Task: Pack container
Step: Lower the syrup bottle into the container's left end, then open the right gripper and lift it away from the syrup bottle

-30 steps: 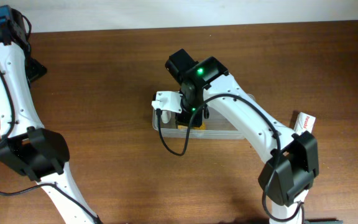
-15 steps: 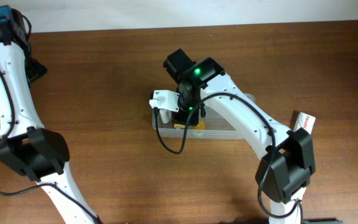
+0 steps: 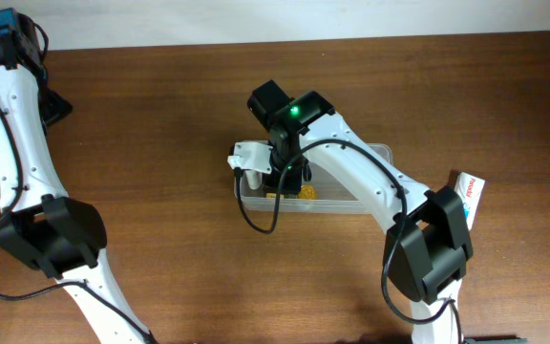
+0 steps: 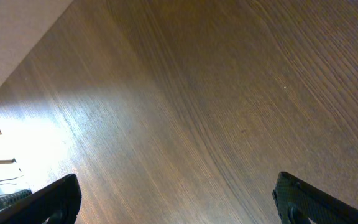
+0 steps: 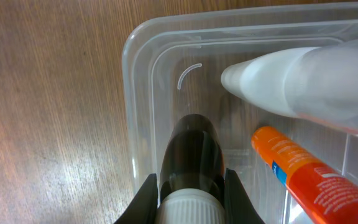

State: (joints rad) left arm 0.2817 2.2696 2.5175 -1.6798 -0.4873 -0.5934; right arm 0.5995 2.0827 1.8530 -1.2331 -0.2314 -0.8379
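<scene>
This looks like a robotics lab bench, not a home or shop. A plain wood-grain surface [image 3: 160, 143] backs onto a bare white wall [image 3: 256, 19]. Two white jointed machines, the left arm [image 3: 12, 139] and the right arm [image 3: 361, 172], reach over it, with a green status light [image 3: 293, 111] lit and a loose black cable [image 3: 273, 230] looping down. A clear plastic container [image 3: 337, 204] lies under the right arm.

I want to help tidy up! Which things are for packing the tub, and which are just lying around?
For packing: container, dark bottle in right gripper, orange tube, white bottle.
Lying around: white packet on the table, outside the container.
</scene>
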